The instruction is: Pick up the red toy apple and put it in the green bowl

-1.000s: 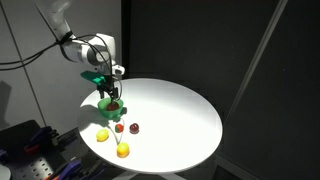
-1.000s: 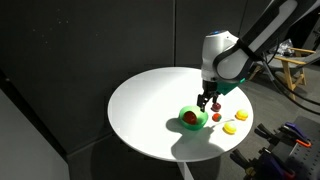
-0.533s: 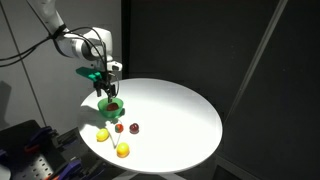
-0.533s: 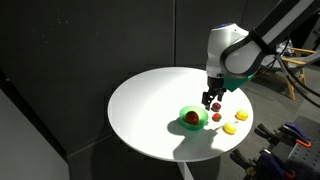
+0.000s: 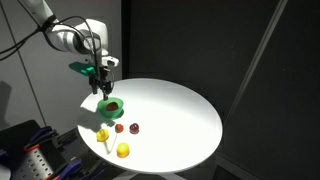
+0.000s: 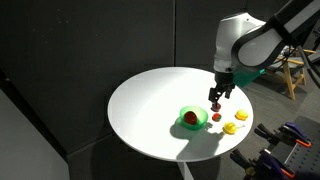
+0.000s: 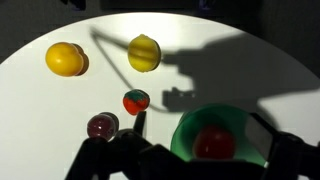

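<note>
The red toy apple lies inside the green bowl on the round white table; it also shows in an exterior view in the bowl. In an exterior view the bowl sits near the table's edge. My gripper hangs to one side of the bowl, open and empty, well clear of it; it also shows in an exterior view. In the wrist view its dark fingers frame the bottom edge.
Two yellow round fruits, a small red-green strawberry piece and a dark red piece lie on the white table beside the bowl. Dark wall panels stand behind the table. Equipment stands beyond the table's edge.
My gripper has risen up and sideways away from the bowl. The apple stays in the bowl; the other fruits have not moved.
</note>
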{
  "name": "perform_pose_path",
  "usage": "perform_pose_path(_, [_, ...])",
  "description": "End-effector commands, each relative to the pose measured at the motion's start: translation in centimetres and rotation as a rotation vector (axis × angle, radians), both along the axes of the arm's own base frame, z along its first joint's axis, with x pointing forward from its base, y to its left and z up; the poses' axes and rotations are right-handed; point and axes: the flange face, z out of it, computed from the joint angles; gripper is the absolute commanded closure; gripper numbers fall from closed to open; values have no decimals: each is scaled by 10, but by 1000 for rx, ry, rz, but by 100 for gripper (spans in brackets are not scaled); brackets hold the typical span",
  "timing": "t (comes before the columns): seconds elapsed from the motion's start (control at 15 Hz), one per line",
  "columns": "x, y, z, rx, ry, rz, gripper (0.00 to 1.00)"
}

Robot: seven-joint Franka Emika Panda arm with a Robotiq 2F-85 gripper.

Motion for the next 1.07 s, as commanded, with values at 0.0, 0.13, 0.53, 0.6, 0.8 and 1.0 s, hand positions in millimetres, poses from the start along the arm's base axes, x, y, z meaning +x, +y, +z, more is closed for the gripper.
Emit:
perform_pose_path(0.0, [-17, -7, 22, -14, -9, -45, 0])
perform_pose_path(0.13, [-22, -9, 30, -12, -11, -53, 0])
perform_pose_path(0.53, [-35, -9, 57, 27, -56, -41, 0])
perform_pose_path(0.6, [-36, -8, 61, 34, -63, -43, 0])
perform_pose_path(0.8, [-39, -4, 75, 69, -85, -49, 0])
perform_pose_path(1.0, [-42, 0, 86, 102, -84, -39, 0])
